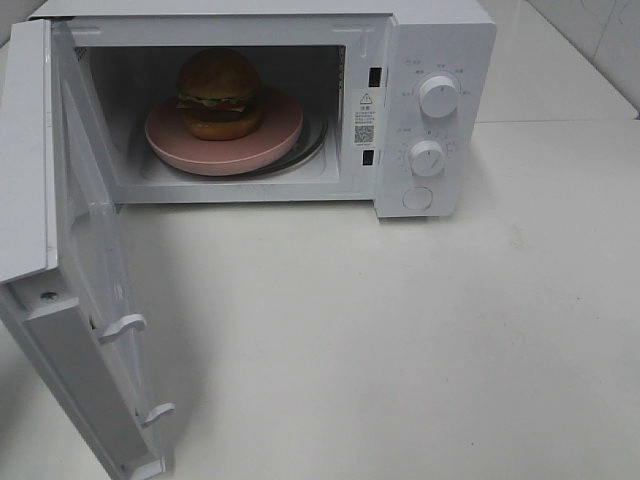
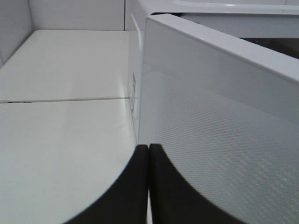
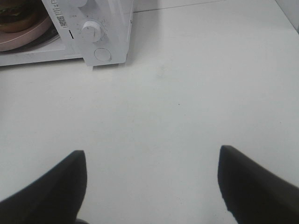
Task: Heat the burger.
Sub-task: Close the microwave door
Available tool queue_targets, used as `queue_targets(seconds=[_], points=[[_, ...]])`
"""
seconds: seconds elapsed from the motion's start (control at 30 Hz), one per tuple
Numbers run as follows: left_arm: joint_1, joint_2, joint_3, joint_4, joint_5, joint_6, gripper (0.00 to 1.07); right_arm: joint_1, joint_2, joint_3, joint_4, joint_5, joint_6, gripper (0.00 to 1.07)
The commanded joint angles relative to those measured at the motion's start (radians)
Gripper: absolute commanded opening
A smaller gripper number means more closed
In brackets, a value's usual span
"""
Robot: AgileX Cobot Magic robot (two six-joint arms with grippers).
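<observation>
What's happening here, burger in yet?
Yes. The burger sits on a pink plate inside the microwave, and the door stands wide open, so heating can't have started. The left gripper is shut and empty, right by the open door. The right gripper is open over the table, holding nothing.

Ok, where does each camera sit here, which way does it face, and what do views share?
Exterior high: mounted high, looking down into the open microwave at the burger; no robot part shows.
Left wrist: on the left arm, close against the open door; left fingers show, shut.
Right wrist: on the right arm, above the table, facing the microwave's knob; right fingers show, apart.
Shared: door in exterior and left wrist; knob in exterior and right wrist.
</observation>
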Motion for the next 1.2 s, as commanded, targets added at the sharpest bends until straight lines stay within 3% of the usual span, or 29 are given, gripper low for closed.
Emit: queue_targets(seconds=[0.03, 0.2, 0.3, 0.37, 0.77, 0.87, 0.93, 0.97, 1.03, 1.07, 1.1, 1.2], points=[[-0.004, 0.016, 0.000, 0.036, -0.039, -0.035, 0.00, -0.006, -0.027, 0.000, 0.005, -0.005, -0.010, 0.75], [-0.005, 0.092, -0.001, 0.121, -0.118, -0.087, 0.00, -0.006, -0.027, 0.000, 0.005, -0.005, -0.010, 0.75], [-0.005, 0.098, -0.003, 0.129, -0.122, -0.087, 0.00, -0.006, -0.027, 0.000, 0.005, -0.005, -0.010, 0.75], [-0.005, 0.136, -0.027, 0.145, -0.120, -0.128, 0.00, -0.006, -0.027, 0.000, 0.005, -0.005, -0.010, 0.75], [-0.020, 0.229, -0.067, 0.179, -0.128, -0.153, 0.00, -0.006, -0.027, 0.000, 0.005, -0.005, -0.010, 0.75], [-0.084, 0.260, -0.082, 0.174, -0.117, -0.132, 0.00, -0.006, -0.027, 0.000, 0.005, -0.005, -0.010, 0.75], [-0.167, 0.301, -0.096, 0.033, -0.119, -0.097, 0.00, -0.006, -0.027, 0.000, 0.005, -0.005, -0.010, 0.75], [-0.167, 0.301, -0.096, 0.033, -0.119, -0.097, 0.00, -0.006, -0.027, 0.000, 0.005, -0.005, -0.010, 0.75], [-0.221, 0.322, -0.096, -0.037, -0.125, -0.024, 0.00, -0.006, -0.027, 0.000, 0.005, -0.005, -0.010, 0.75], [-0.221, 0.322, -0.096, -0.037, -0.125, -0.024, 0.00, -0.006, -0.027, 0.000, 0.005, -0.005, -0.010, 0.75], [-0.263, 0.339, -0.101, -0.070, -0.124, 0.013, 0.00, -0.006, -0.027, 0.000, 0.005, -0.005, -0.010, 0.75], [-0.320, 0.372, -0.125, -0.115, -0.122, 0.038, 0.00, -0.006, -0.027, 0.000, 0.005, -0.005, -0.009, 0.75]])
